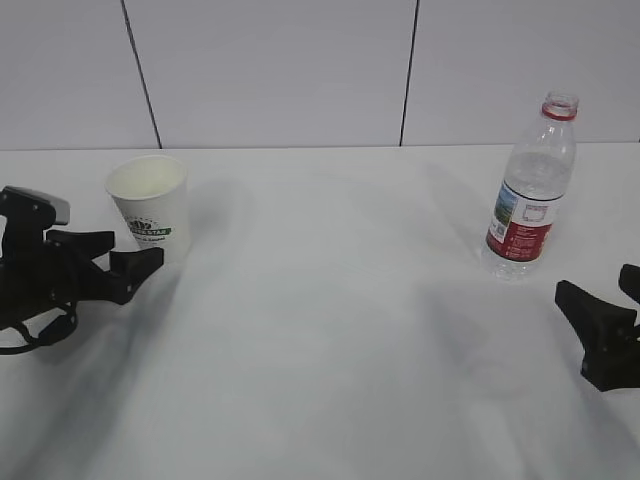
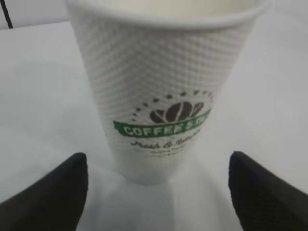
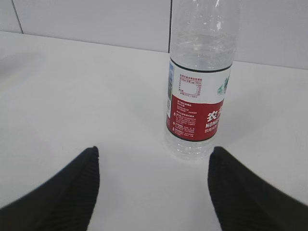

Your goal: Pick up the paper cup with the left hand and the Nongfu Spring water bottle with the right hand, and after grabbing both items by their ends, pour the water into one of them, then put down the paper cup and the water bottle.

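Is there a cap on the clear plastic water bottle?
No, the clear plastic water bottle stands open, only a red ring around its bare neck.

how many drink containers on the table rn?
2. The paper cup stands upright at the table's left, just beyond the open left gripper. The water bottle stands upright at the right, uncapped, beyond the right gripper. Nothing looks hidden.

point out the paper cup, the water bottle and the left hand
paper cup [image 1: 152, 215]: exterior view, on its front wall by the logo
water bottle [image 1: 524, 220]: exterior view, on its label
left hand [image 1: 112, 262]: exterior view, between its fingertips
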Motion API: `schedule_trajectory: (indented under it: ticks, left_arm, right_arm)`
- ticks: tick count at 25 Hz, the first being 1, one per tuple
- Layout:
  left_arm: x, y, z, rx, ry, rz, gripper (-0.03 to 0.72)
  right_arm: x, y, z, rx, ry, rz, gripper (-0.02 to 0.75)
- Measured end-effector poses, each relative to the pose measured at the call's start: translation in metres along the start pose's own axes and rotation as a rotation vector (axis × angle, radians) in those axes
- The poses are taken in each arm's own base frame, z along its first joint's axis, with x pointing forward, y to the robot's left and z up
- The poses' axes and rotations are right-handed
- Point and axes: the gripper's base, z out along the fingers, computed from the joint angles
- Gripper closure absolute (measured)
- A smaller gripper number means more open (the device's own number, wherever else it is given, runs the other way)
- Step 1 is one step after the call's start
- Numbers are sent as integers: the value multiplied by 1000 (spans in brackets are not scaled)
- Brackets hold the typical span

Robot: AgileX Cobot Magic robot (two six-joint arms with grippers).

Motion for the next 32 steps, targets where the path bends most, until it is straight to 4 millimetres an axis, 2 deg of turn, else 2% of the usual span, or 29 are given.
schedule_trajectory:
  ticks: [3,8,13,17,25,32]
  left_arm:
    - [-2,3,6,4,-13,11,1]
    - [6,6,17,28,-8,17,1]
    - [-1,8,23,39,-44,50,1]
    - [-5,2,32,60,-62,94,1]
    - [2,-3,55,64,-73,92,1]
    - [-4,-4,70,41,-114,87,1]
  right_arm:
    - [0,0,0,2,0,1,205]
    - [0,0,0,2,-2,1,205]
    - [0,0,0,2,-2,1,206]
    - [0,0,0,3,-2,1,206]
    - [0,0,0,3,-2,1,205]
    - [0,0,0,3,-2,1,206]
